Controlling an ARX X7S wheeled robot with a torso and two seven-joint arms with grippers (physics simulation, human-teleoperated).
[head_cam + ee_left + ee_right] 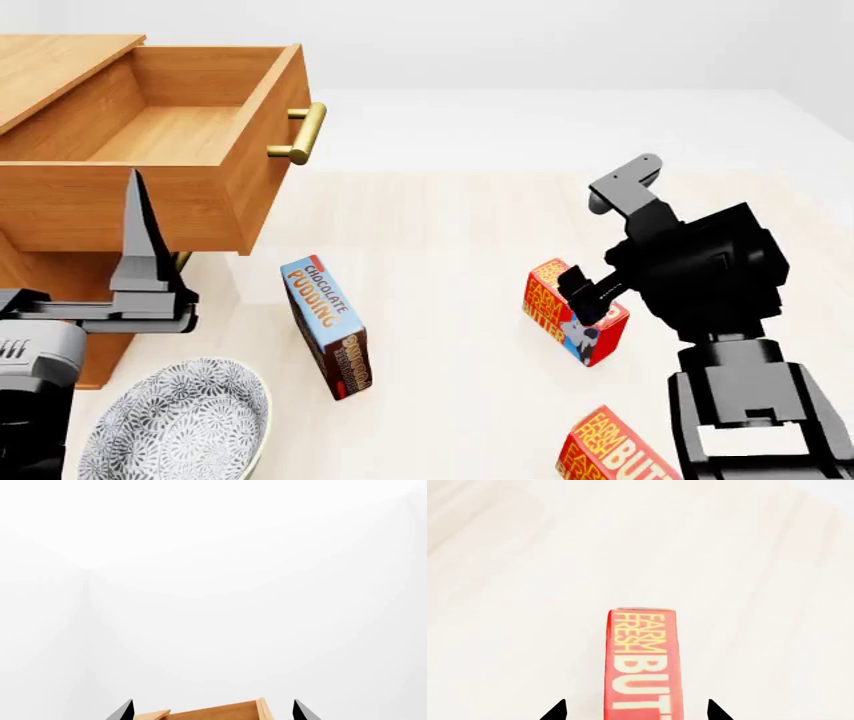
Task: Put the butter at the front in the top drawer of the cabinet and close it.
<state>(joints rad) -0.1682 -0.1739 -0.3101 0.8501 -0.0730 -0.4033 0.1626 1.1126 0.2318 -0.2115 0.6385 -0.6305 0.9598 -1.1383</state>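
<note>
While the orange-brown wooden top drawer (pixel 174 130) is standing open, the red butter carton (pixel 567 310) is being straddled — not visibly gripped — by the right end effector (pixel 581 300), its jaws spread.

Blue chocolate pudding box (pixel 328 326) stands upright on pale floor (pixel 454 230), tilted a little. Patterned grey-white bowl (pixel 174 425) near it, at lower left. Second red butter carton (pixel 617 450) at bottom edge, partly cut off.
</note>
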